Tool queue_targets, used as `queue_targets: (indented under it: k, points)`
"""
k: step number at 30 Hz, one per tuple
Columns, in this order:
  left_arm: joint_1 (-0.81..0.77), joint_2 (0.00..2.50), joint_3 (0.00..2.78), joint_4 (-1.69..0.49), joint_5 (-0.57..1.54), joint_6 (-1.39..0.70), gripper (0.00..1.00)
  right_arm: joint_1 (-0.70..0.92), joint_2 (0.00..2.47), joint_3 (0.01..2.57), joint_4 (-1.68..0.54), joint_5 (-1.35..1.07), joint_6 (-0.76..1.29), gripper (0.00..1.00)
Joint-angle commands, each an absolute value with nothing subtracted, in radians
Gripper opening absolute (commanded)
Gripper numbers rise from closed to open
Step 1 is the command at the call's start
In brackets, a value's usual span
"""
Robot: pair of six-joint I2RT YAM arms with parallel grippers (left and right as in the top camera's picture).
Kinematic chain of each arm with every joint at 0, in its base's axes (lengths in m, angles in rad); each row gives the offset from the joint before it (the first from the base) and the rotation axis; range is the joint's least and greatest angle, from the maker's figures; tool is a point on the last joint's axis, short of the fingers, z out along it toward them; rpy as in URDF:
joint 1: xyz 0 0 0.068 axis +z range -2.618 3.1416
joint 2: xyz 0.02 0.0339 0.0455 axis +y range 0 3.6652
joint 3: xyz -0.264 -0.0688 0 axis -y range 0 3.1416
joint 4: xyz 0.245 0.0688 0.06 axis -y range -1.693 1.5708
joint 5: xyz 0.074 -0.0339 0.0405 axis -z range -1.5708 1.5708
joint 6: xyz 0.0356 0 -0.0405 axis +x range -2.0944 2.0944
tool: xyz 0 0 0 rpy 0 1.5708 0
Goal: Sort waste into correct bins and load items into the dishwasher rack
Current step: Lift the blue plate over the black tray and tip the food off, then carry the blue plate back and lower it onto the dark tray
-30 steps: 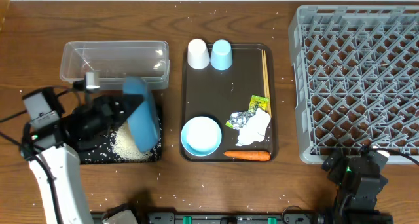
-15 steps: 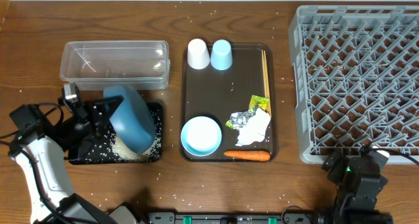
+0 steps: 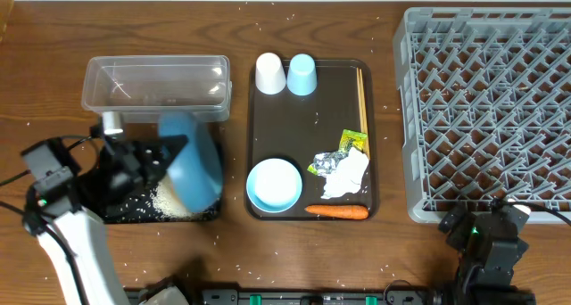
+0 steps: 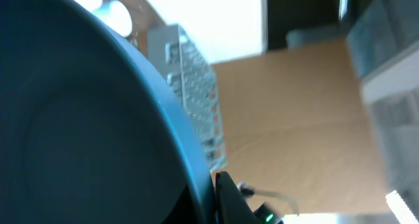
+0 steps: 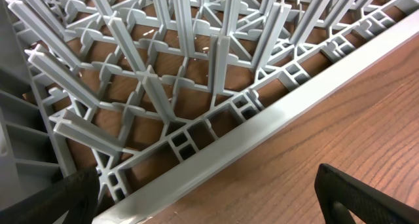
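At the left of the counter [image 3: 385,37], we find the left claw [image 3: 168,153] pressed together on the rim of the dark-blue plate [image 3: 192,162]. The plate is tipped steeply on edge over the right part of the black tray [image 3: 114,214]. Loose white rice [image 3: 169,199] lies heaped in the tray beneath it. We cannot tell whether the plate touches the tray. The clear tub [image 3: 89,95] sits just beyond the tray, on the far side.

The serving tray [image 3: 312,109] occupies the middle. At its far edge the white cup [image 3: 269,73] and the light-blue cup [image 3: 302,74] stand side by side, and the chopsticks [image 3: 361,95] lie along its right edge. The light-blue bowl [image 3: 274,185] sits near left. To its right are the foil ball [image 3: 326,164], the napkin [image 3: 346,176] and the packet [image 3: 353,142], bunched together. The carrot [image 3: 337,211] lies along the near edge.

The dishwasher rack [image 3: 486,109] stands at the right. The right claw [image 5: 206,175] hangs spread wide beside its near rim, gripping nothing.
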State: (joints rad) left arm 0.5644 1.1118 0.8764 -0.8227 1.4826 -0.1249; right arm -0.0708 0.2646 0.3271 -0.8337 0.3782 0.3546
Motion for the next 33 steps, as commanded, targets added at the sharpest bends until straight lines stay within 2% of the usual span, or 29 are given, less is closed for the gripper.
queue_targets:
  k: [1, 5, 13, 17, 22, 25, 33]
  points:
    - [0.448, 1.033, 0.927, -0.794, 1.297, -0.219, 0.06, -0.077, 0.263, 0.338, -0.834, 0.388, 0.343, 0.99]
    - [0.234, 0.969, 0.995, -0.751, 0.976, -0.322, 0.06, -0.077, 0.263, 0.338, -0.834, 0.389, 0.343, 0.99]
    - [-0.257, 0.957, 1.05, -0.537, 0.465, -0.331, 0.06, -0.077, 0.263, 0.338, -0.834, 0.389, 0.343, 0.99]
    - [-0.452, 1.02, 1.05, -0.469, 0.225, -0.331, 0.06, -0.077, 0.263, 0.338, -0.834, 0.389, 0.343, 0.99]
    - [-0.608, 1.172, 1.05, -0.382, 0.05, -0.33, 0.06, -0.077, 0.263, 0.338, -0.834, 0.389, 0.343, 0.99]
    - [-0.657, 1.289, 1.05, -0.303, 0.04, -0.307, 0.06, -0.077, 0.263, 0.338, -0.834, 0.389, 0.343, 0.99]
    - [-0.678, 1.54, 1.05, -0.14, 0.035, -0.304, 0.08, -0.077, 0.263, 0.338, -0.834, 0.389, 0.343, 0.99]
